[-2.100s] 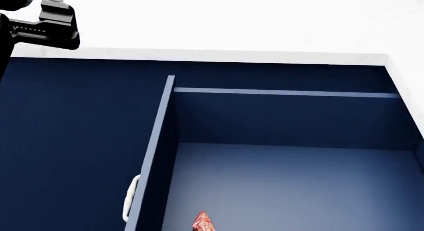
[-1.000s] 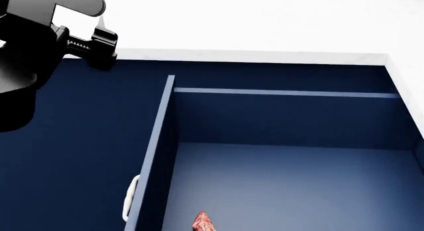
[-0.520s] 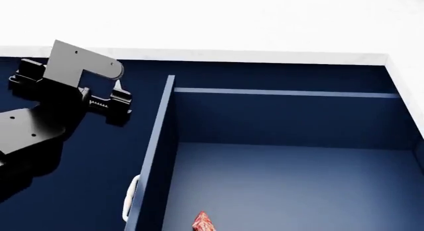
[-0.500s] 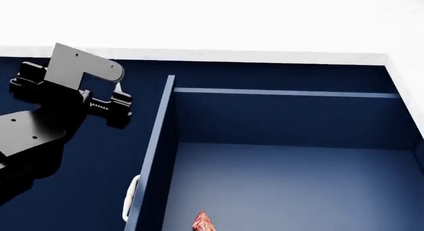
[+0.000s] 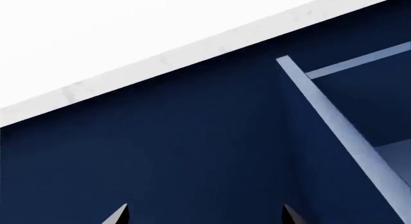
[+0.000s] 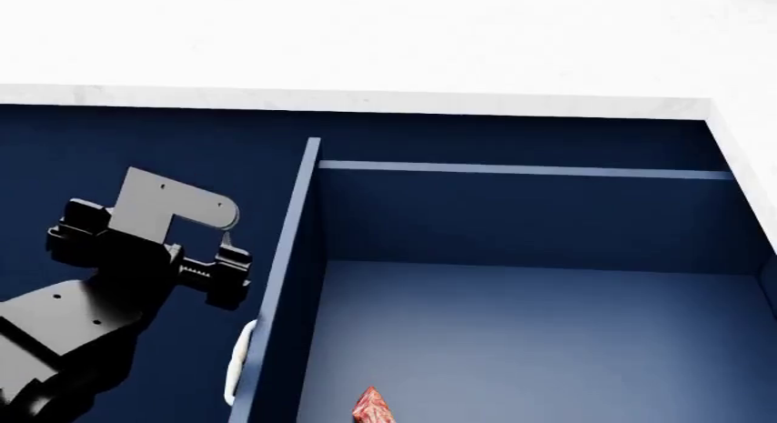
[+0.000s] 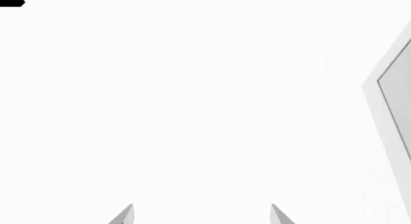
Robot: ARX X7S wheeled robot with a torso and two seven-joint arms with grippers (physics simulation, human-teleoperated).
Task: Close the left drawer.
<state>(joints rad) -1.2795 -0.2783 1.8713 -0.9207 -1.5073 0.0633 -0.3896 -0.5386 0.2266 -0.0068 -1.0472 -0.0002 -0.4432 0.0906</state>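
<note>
Head view alone shows the left drawer's (image 6: pixel 510 332) white handle (image 6: pixel 240 359) and a red item (image 6: pixel 371 407) at lower centre; left gripper (image 5: pixel 204 217) and right gripper (image 7: pixel 200 215) both spread apart.

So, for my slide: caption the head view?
Left gripper beside the open navy-blue drawer with its white curved handle.

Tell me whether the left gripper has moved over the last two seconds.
Yes. In the head view the left gripper has come down from beside the white countertop edge to the navy cabinet face, now close to the left drawer near its white handle.
</note>
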